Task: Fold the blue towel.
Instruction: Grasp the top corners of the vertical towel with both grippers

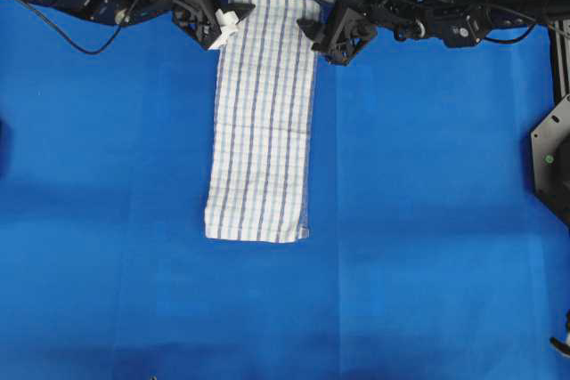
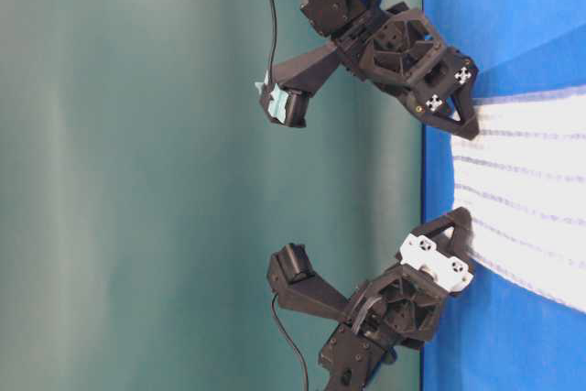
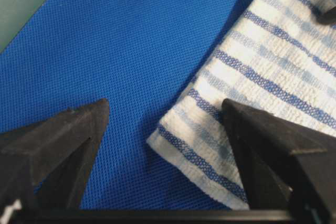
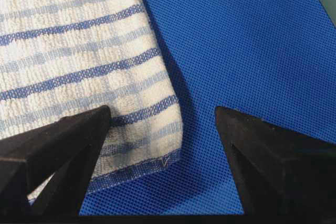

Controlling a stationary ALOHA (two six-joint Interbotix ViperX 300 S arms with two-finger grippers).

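Towel (image 1: 260, 122) (woven, striped), long rectangle

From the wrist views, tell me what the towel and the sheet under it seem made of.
The blue towel: soft woven cotton-like terry, matte; looped nubby texture and woven stripes show. The blue sheet: likely synthetic mesh-like fabric; a fine, regular, flat weave with a slight sheen.

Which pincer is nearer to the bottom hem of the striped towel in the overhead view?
Neither clearly: left pincer and right pincer both sit at the striped towel's top corners, far from that hem.
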